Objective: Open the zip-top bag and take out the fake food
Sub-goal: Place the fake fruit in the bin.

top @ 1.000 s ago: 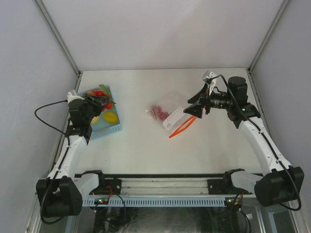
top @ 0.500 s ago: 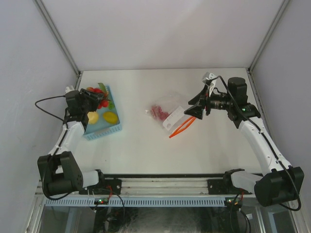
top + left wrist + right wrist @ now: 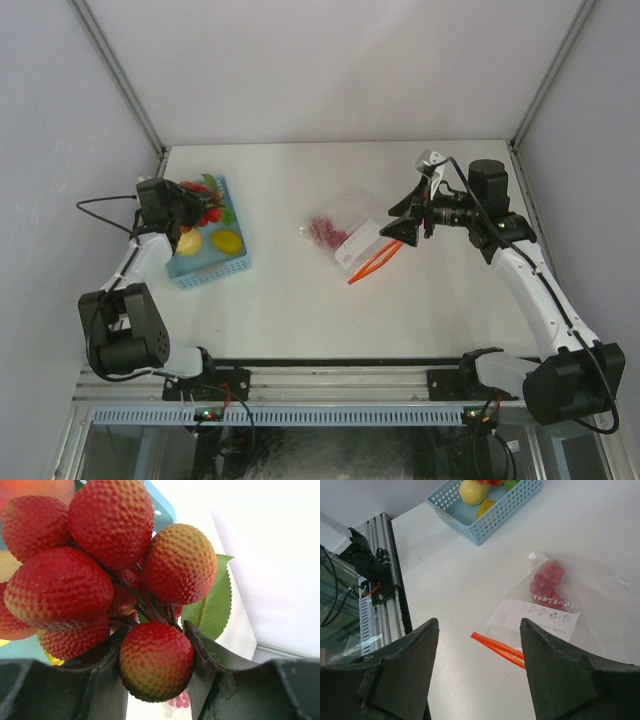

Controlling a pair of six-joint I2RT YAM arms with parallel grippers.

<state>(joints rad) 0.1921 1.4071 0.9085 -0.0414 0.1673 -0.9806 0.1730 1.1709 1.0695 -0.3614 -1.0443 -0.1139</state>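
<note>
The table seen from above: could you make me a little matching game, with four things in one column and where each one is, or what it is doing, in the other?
Things:
1. berry cluster
2. pink grape bunch
3. yellow fruit
4. right hand

Places or states:
A. inside the zip-top bag
B. open, holding nothing
C. pinched in the left hand
D. lying loose in the blue basket

Pairs: 1-C, 2-A, 3-D, 4-B
</note>
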